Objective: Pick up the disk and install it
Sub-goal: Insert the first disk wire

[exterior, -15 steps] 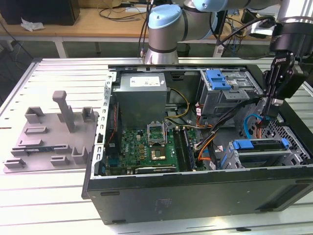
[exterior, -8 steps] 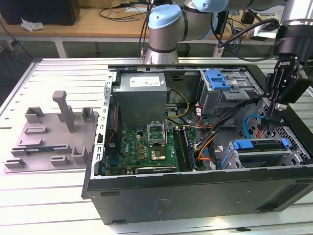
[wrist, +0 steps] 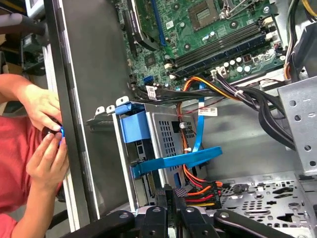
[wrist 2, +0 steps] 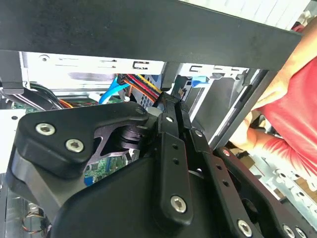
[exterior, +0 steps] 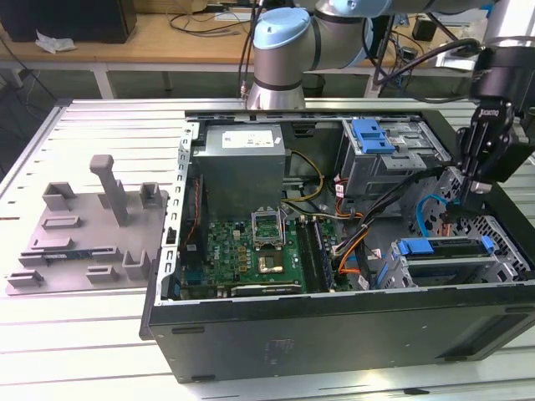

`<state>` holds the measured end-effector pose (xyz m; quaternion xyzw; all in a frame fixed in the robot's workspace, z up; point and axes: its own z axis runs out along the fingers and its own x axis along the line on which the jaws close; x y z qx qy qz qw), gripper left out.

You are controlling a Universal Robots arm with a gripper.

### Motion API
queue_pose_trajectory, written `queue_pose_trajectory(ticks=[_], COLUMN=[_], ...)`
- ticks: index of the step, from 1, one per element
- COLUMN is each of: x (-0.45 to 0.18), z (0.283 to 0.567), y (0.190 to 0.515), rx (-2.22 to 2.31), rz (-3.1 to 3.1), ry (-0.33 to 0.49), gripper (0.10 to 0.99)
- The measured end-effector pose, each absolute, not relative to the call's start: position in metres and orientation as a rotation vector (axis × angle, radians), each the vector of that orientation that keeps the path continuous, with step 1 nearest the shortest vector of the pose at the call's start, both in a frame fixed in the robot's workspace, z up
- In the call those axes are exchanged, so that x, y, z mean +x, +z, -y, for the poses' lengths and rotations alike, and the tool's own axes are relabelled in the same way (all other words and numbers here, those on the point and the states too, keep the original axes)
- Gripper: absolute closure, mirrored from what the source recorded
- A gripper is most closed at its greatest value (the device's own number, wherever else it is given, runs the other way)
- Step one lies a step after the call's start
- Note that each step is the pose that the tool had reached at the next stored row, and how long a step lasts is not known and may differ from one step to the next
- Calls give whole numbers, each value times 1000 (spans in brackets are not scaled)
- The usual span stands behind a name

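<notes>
I have the hand [exterior: 462,199] low inside the open computer case [exterior: 334,326], at the right of the exterior view. Its fingers look drawn narrow, close to touching, with most likely something thin between them. The disk [exterior: 435,246], as far as I can judge, sits in the lower drive cage [exterior: 506,266] at the lower right of that frame, with its blue carrier facing up, just below and beside the hand. I cannot see its label, nor whether it is seated all the way. My main worry is the wiring: in the first wrist view a blue cable [wrist: 198,124] and a bundle of orange, red and yellow wires [wrist: 200,186] run right past the fingertips. Any push or sideways slide could hook 1 of them and pull a connector loose, or pinch it against the cage. My 2nd worry is the carrier going in crooked, since pressing off-centre on 1 end could jam it in the cage rails. My 3rd is the person just outside the case wall, whose 2 hands [wrist: 42,111] are busy right at the black edge of the case in the first wrist view, with a red sleeve [wrist 2: 297,109] in the second wrist view. An outward swing of the arm, or a knock that shifts the case on the surface [exterior: 100,334], could strike or trap them.
</notes>
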<state>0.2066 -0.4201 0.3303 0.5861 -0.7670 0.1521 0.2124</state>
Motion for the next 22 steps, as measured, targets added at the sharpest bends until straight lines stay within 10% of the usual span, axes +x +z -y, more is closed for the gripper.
queue_pose_trajectory(ticks=[22], x=[194], z=[461], y=[348], rx=[1718], rz=[2218], ry=[294], gripper=[922])
